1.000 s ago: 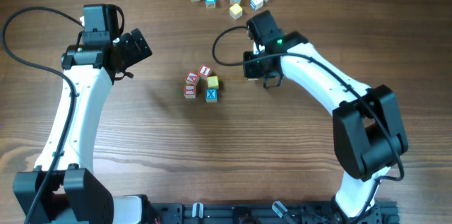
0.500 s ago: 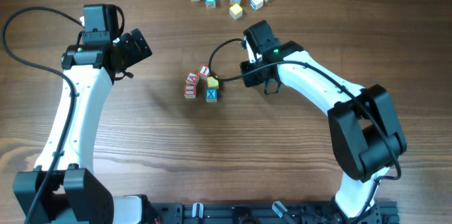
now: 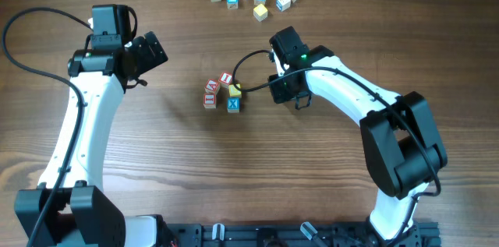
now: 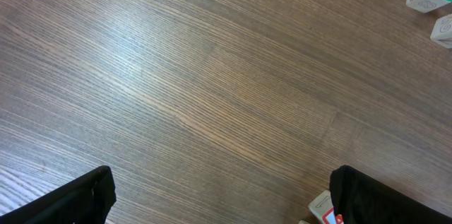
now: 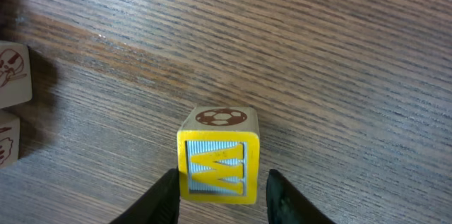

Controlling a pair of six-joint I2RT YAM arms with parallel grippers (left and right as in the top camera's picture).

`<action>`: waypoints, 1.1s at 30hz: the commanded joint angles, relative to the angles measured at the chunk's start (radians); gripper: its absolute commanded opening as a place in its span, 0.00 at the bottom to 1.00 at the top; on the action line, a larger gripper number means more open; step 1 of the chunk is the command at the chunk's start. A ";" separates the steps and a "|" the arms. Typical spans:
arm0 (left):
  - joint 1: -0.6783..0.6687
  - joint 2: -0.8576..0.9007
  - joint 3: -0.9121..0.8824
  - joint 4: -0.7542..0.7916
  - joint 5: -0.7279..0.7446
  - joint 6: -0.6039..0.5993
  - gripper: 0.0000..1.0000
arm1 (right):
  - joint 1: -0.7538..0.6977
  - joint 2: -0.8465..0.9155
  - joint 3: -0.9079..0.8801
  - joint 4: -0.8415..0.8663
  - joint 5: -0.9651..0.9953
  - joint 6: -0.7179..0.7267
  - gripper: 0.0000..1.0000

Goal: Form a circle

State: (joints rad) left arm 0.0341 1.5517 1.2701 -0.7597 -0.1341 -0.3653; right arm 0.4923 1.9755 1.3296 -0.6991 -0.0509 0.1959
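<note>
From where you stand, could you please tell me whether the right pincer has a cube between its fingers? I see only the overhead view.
Observer: Yes. The right wrist view shows a yellow cube with a W face resting on the table, flanked by the right pincer.
Operator: Thank you. Is it clamped?
Observer: No. Wood shows between the cube and one finger, so the jaws stand open.
Operator: And the other arm?
Observer: The left wrist view shows the left pincer wide open over bare wood, with nothing between its fingers.
</note>
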 commanded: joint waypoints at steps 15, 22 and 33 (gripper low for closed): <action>0.003 -0.011 0.010 0.000 -0.014 -0.010 1.00 | 0.002 0.014 -0.010 0.037 0.011 0.016 0.19; 0.003 -0.011 0.010 0.000 -0.014 -0.010 1.00 | 0.002 0.014 -0.010 0.036 0.008 0.016 0.22; 0.003 -0.011 0.010 0.000 -0.013 -0.010 1.00 | 0.002 0.014 -0.010 0.037 0.005 0.014 0.50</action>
State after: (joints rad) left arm 0.0341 1.5517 1.2701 -0.7597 -0.1341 -0.3653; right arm 0.4923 1.9755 1.3300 -0.6647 -0.0513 0.2073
